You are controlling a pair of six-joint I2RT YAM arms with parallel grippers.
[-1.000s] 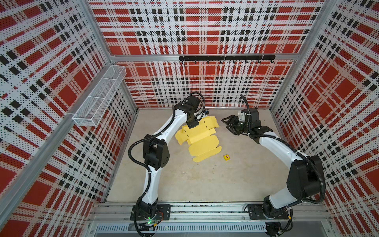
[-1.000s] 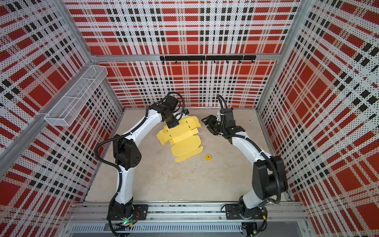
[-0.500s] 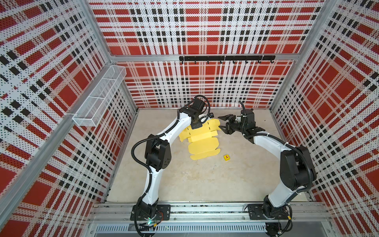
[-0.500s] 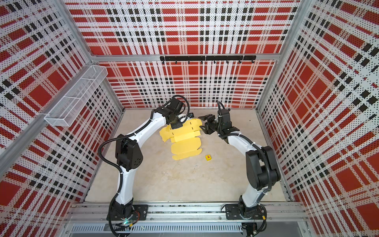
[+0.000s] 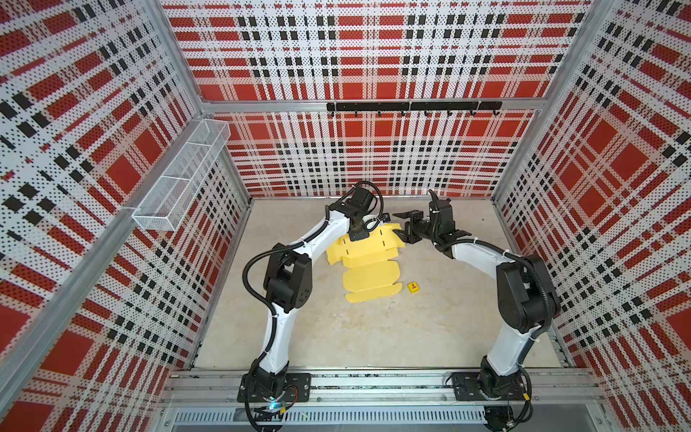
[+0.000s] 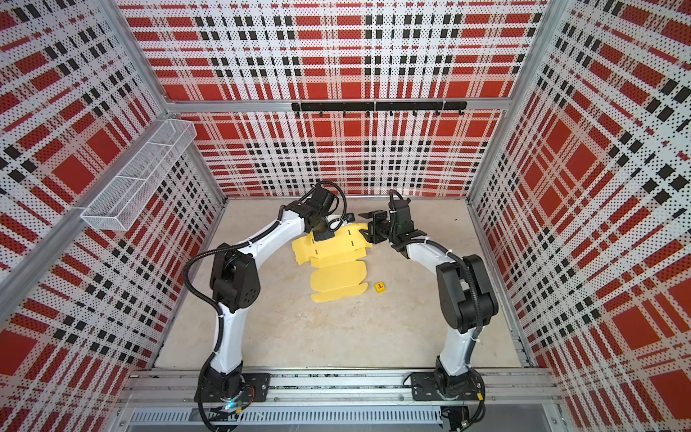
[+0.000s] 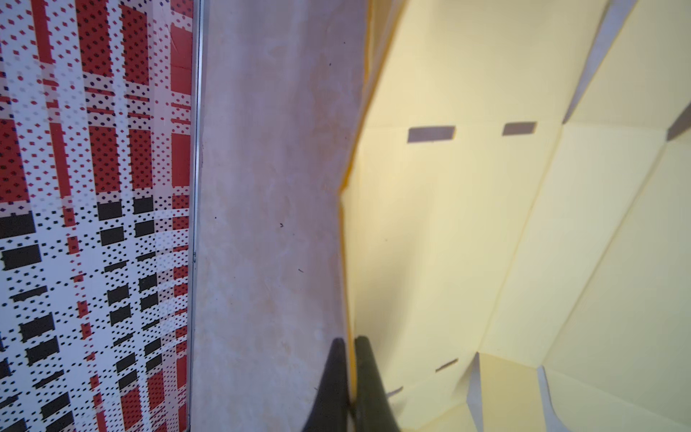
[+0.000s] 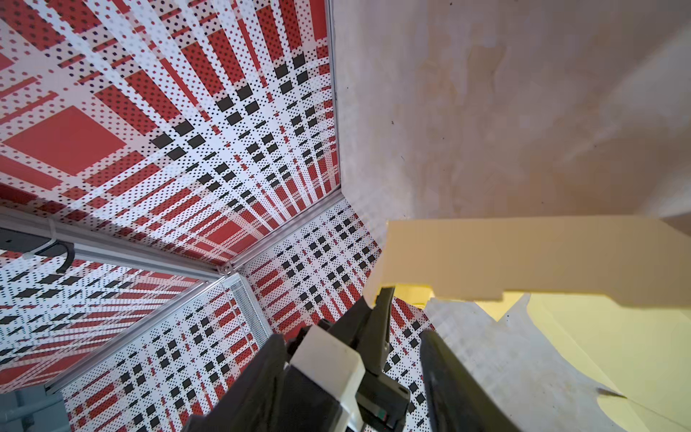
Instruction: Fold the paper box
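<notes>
So, early days on this fold, I'd say. The paper box is a flat-ish die-cut sheet with slots and flaps, sitting toward the back middle of the tabletop. Its near panels lie flat and the far part looks tipped up a bit.

The left tool is clamped tight on the sheet's far edge, and the wrist view shows the card pinched between both fingers. The right tool has its jaws standing apart and gripping nothing. It sits right at the flap on the sheet's far right corner, one fingertip just beside the flap's edge.

My guess at the step is one arm holding the sheet steady while the other lines up on a side flap. The next move needs the right jaws to straddle that thin edge squarely before pinching, or the card just bends away.

As for writing, the box looks blank. The little yellow cube near the sheet has a red letter, maybe an L, but it's too small to be sure.
</notes>
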